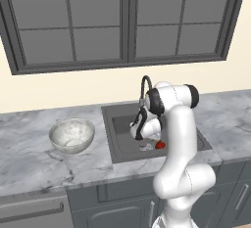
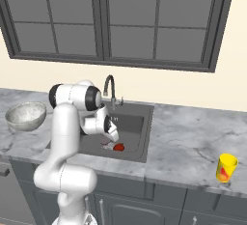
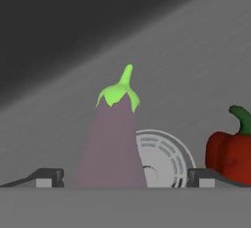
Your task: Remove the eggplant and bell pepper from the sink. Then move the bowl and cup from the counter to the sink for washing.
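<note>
Far left on the table [image 1: 29, 158] sits the bowl [image 1: 71, 135], well apart from the sink [image 1: 122, 146]. In the basin the fingers [image 3: 125, 177] stand wide, one to each side of the eggplant [image 3: 113, 146], which lies between them with its green stem pointing away from the hand; nothing is held yet. The drain [image 3: 162, 158] shows just behind the eggplant's right side, and the pepper [image 3: 230, 153] sits right of that, close to the right finger. The cup [image 2: 226, 167] stands far right, near the table's front edge.

Risks, as I judge them: the eggplant is rounded and smooth, so a closing grip that lands off-centre could squeeze it out toward the drain. The right finger could nudge the pepper and roll it. The faucet [image 1: 144, 89] arches above the arm's wrist, so a straight lift may clip it.

Open room: bare table lies between bowl and sink, and a wide stretch lies between sink and cup; either would take the vegetables.
</note>
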